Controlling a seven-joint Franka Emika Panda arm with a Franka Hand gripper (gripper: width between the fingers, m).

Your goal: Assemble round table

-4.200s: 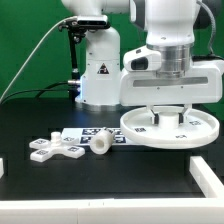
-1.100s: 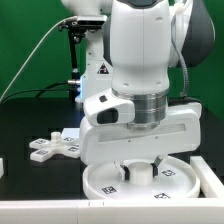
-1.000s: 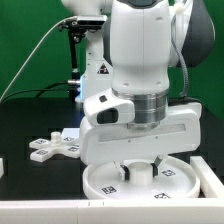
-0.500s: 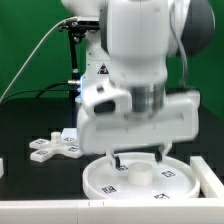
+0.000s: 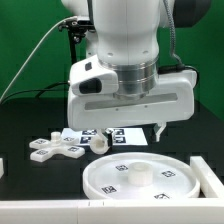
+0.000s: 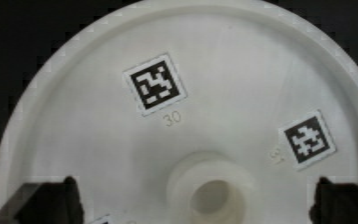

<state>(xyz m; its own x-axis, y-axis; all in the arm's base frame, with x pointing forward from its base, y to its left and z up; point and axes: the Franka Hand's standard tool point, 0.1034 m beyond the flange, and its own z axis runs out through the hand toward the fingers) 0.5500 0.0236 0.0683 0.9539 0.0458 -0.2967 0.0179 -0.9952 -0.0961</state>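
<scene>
The large rimmed round disc (image 5: 135, 178) of the round table lies flat on the black table near its front edge, tags and central hub facing up. My gripper (image 5: 125, 130) hangs above it, open, with nothing between its fingers. In the wrist view the disc (image 6: 176, 120) fills the picture and my gripper (image 6: 208, 203) straddles the hub hole without touching it, one dark fingertip (image 6: 51, 200) on each side. The short cylinder leg (image 5: 100, 142) lies behind the left part of the disc in the exterior view. The cross-shaped foot (image 5: 55, 150) lies further left.
The marker board (image 5: 112, 132) lies behind the disc, partly hidden by my hand. White blocks stand at the front left (image 5: 3, 166) and front right (image 5: 207, 172) of the table. The arm's base (image 5: 95, 70) stands at the back.
My gripper has opened, let go of the disc and risen. The disc now rests on the table at the front.
</scene>
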